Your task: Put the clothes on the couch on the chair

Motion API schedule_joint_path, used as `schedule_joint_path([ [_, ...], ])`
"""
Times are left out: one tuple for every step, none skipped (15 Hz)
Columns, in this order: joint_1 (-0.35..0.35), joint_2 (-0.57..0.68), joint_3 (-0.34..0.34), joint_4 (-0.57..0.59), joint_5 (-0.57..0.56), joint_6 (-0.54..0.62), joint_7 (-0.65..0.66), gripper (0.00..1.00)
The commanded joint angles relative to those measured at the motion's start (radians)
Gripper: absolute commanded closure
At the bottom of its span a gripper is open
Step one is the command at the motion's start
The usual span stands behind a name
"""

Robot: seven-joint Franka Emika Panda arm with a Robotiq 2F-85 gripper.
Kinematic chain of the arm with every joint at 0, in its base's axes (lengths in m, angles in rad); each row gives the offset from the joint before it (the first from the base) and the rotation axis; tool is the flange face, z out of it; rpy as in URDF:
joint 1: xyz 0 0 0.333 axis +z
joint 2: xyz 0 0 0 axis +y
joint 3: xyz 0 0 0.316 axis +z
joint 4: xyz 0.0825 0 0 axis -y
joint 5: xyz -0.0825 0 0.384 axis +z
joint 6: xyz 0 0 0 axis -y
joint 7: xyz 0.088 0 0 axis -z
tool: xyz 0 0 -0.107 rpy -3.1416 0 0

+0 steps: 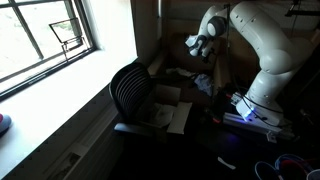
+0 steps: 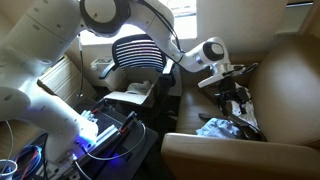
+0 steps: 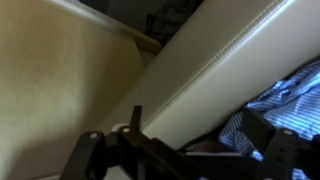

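we saw the open, empty gripper (image 2: 238, 101) hanging over the couch (image 2: 290, 80) seat, with the pale blue clothes (image 2: 213, 128) just below, slightly aside.

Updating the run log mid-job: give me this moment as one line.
phase: pre-grasp | gripper: open, empty, above pale blue garment | garment: lying on couch | chair: transfer not yet done
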Motion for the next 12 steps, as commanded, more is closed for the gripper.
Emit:
schedule_joint_path([
  [0.003,0.042,-0.009,0.058,0.017,-0.06,-0.003,0.0],
  [0.001,0.066,-0.004,0.095,0.012,-0.098,0.008,0.0],
  [0.003,0.087,-0.005,0.126,0.014,-0.117,0.009,0.0],
  [0.002,0.035,0.007,0.056,-0.018,-0.031,-0.06,0.0],
  [-0.006,0.026,0.016,0.043,-0.032,-0.008,-0.123,0.0],
  [-0.019,0.046,0.021,0.066,-0.034,0.018,-0.166,0.0],
  [-0.037,0.08,0.027,0.103,-0.03,0.04,-0.214,0.0],
  [-0.052,0.105,0.031,0.134,-0.022,0.057,-0.267,0.0],
  [-0.065,0.123,0.039,0.151,-0.018,0.077,-0.316,0.0],
  [-0.078,0.136,0.049,0.162,-0.015,0.094,-0.368,0.0],
  [-0.088,0.148,0.061,0.173,-0.01,0.103,-0.419,0.0],
  [-0.1,0.16,0.072,0.187,-0.004,0.11,-0.474,0.0],
])
